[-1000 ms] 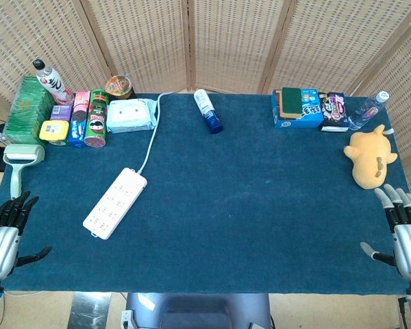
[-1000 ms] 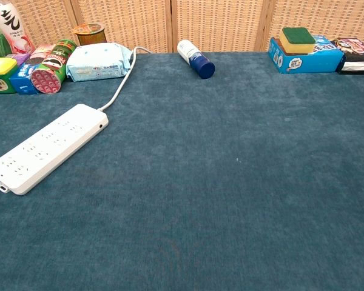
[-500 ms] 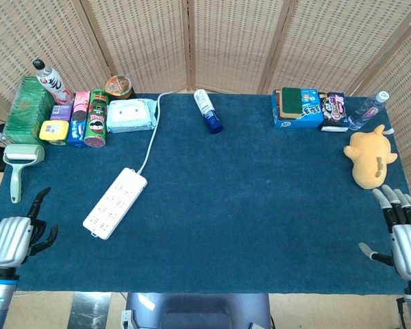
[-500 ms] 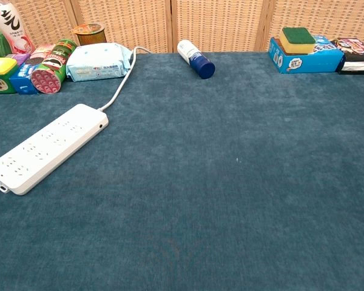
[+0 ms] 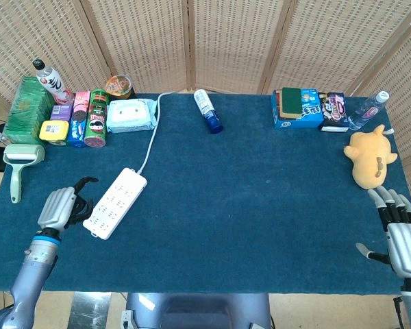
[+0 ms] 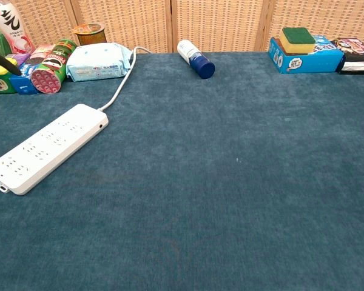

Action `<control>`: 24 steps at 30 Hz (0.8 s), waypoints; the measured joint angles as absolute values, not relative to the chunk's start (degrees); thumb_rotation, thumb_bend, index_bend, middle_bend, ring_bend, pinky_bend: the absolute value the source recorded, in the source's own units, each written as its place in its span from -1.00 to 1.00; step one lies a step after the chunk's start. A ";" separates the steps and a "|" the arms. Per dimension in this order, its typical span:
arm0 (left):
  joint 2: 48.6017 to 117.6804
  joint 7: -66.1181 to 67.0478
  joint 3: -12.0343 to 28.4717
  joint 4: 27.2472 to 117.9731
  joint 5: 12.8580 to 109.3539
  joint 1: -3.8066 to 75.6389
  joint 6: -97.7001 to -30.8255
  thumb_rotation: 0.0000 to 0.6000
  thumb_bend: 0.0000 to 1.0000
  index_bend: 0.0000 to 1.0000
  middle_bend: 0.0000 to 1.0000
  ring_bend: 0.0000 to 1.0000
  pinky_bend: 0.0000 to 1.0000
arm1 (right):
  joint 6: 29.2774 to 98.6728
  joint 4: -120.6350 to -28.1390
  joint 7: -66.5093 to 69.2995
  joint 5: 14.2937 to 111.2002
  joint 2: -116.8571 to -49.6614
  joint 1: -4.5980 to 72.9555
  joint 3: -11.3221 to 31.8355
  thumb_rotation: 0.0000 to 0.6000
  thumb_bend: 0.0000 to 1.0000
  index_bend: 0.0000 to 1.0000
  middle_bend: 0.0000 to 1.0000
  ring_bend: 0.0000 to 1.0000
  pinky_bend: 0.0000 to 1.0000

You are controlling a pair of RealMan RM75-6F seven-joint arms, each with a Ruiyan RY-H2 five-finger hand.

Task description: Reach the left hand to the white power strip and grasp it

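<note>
1. Hovering just left of the white power strip (image 5: 115,203), the left hand (image 5: 60,208) had its fingers apart and empty; the strip lay diagonally, near-left to far-right; the right hand (image 5: 401,236), open, was well apart.
2. Chest view showed the strip (image 6: 47,148) on the tabletop's (image 6: 230,182) left; only dark fingertips (image 6: 0,59) showed.

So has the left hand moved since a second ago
Yes. In the head view the left hand has come in from the table's left edge, rightward and forward, and is now just left of the white rectangular power strip, not touching it.
</note>
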State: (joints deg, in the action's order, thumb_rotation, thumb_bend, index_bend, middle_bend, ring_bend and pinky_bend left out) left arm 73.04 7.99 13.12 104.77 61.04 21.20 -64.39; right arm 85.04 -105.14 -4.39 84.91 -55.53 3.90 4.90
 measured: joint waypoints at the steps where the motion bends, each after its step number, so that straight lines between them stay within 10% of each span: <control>1: 73.59 9.31 13.68 104.89 59.06 22.19 -63.90 1.00 0.21 -0.41 1.00 1.00 1.00 | 85.01 -105.12 -4.30 84.86 -55.51 3.92 4.91 1.00 -1.00 -0.85 -0.93 -0.94 -1.00; 24: 87.55 21.82 16.12 90.60 37.08 35.85 -59.56 1.00 0.20 -0.41 1.00 1.00 1.00 | 83.89 -104.42 -1.58 84.01 -54.82 4.33 4.96 1.00 -1.00 -0.85 -0.93 -0.94 -1.00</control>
State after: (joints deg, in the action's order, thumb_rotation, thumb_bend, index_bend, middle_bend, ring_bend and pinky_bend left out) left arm 87.55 21.82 16.12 90.60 37.08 35.85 -59.56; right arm 83.89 -104.42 -1.58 84.01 -54.82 4.33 4.96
